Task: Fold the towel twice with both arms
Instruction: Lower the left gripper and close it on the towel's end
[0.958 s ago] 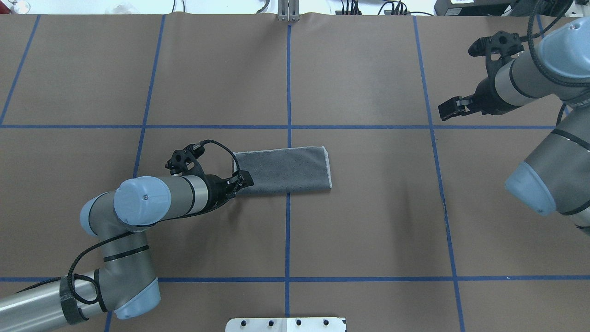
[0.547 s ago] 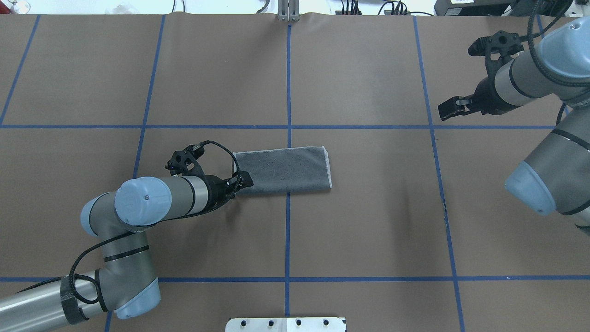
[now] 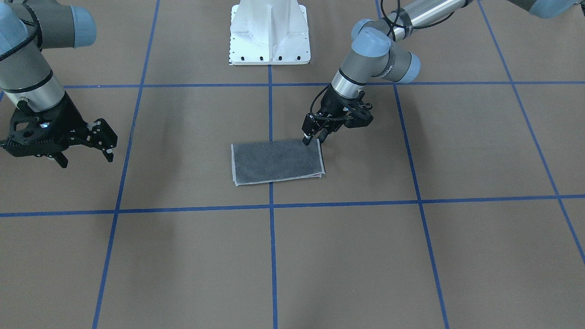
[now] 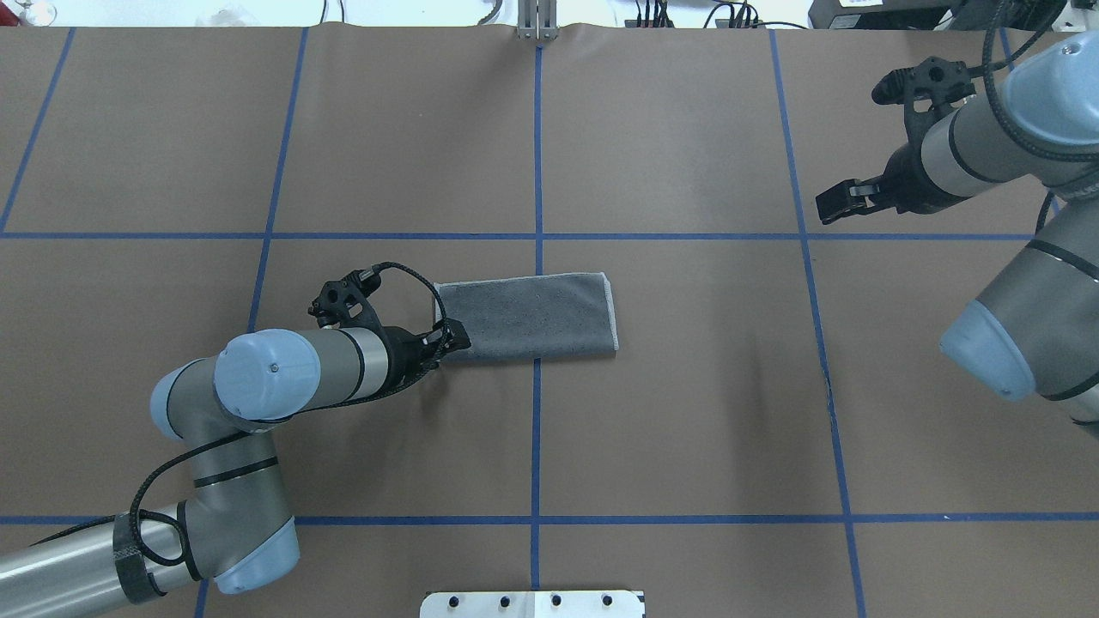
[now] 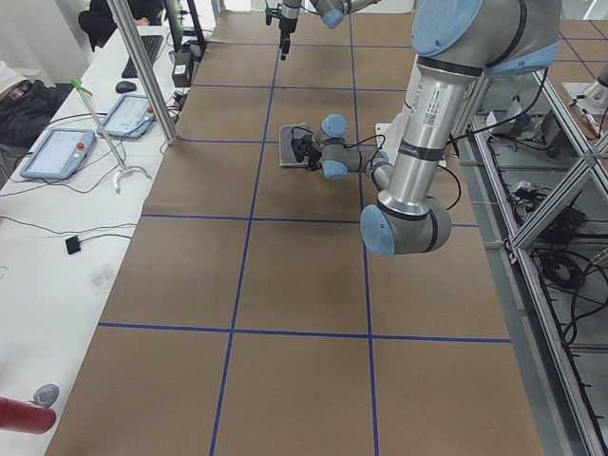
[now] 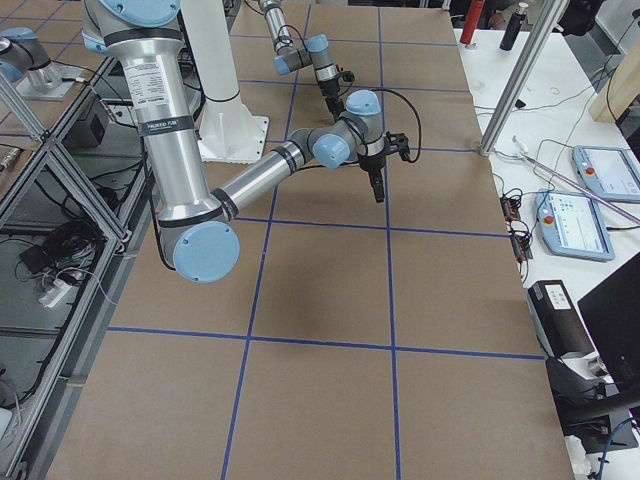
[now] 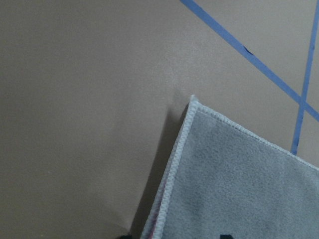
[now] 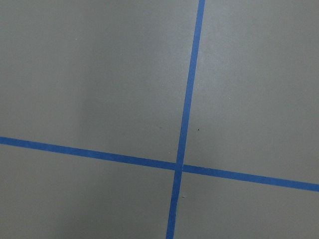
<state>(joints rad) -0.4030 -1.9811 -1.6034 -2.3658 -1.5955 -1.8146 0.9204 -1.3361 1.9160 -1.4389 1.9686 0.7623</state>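
Note:
The towel (image 4: 532,316) lies flat in the middle of the table, folded into a long rectangle with the dark grey face up. A thin pink line shows at its edge in the left wrist view. My left gripper (image 4: 448,342) is low at the towel's near-left corner, its fingers part open at that corner. The left wrist view shows the towel's (image 7: 239,184) stitched corner slightly raised, with a shadow beside it. My right gripper (image 4: 837,204) is open and empty, held above the table far to the right. It also shows in the front view (image 3: 86,160).
The brown table cover (image 4: 687,412) carries a grid of blue tape lines. The white pedestal base (image 3: 269,50) stands at the robot's edge. A side bench with tablets and cables (image 5: 76,152) runs along the far side of the table.
My left gripper has settled very slightly lower at the towel's corner. The towel and the right arm have not moved.

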